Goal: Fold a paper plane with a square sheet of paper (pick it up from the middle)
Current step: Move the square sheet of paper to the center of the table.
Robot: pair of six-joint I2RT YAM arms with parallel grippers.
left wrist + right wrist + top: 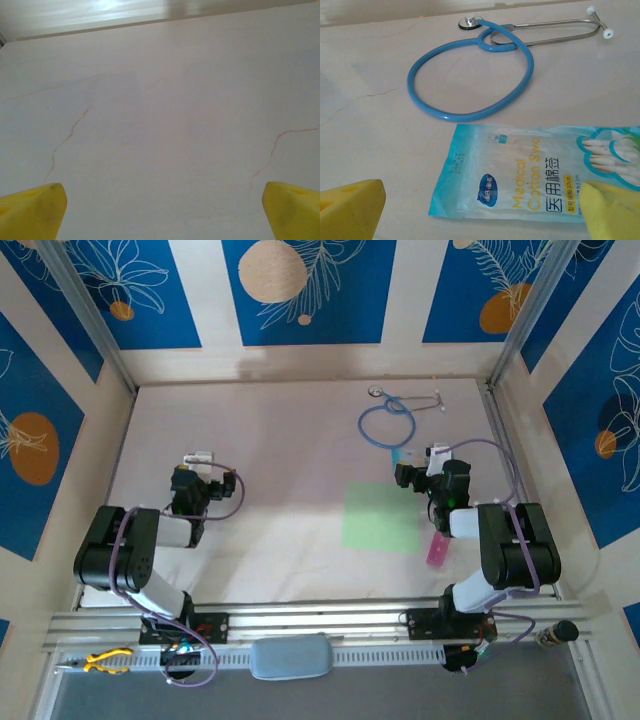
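The square sheet of paper (pixel 381 517), plain light green, lies flat and unfolded on the table right of centre, a plain square and not a paper plane. My right gripper (pixel 425 462) hovers just beyond the sheet's far right corner. It is open, and its yellow fingertips (pixel 350 210) stand wide apart over a cotton-swab packet (pixel 520 170). My left gripper (pixel 197 462) is far to the left of the sheet. In the left wrist view it (pixel 162 210) is open over bare table, with nothing between the yellow fingertips (pixel 35 210).
A blue stethoscope (pixel 388 423) lies at the back right, just beyond the teal-and-white swab packet (pixel 402 455). A small pink strip (pixel 438 549) rests by the right arm, near the sheet's near right corner. Walls enclose the table on three sides.
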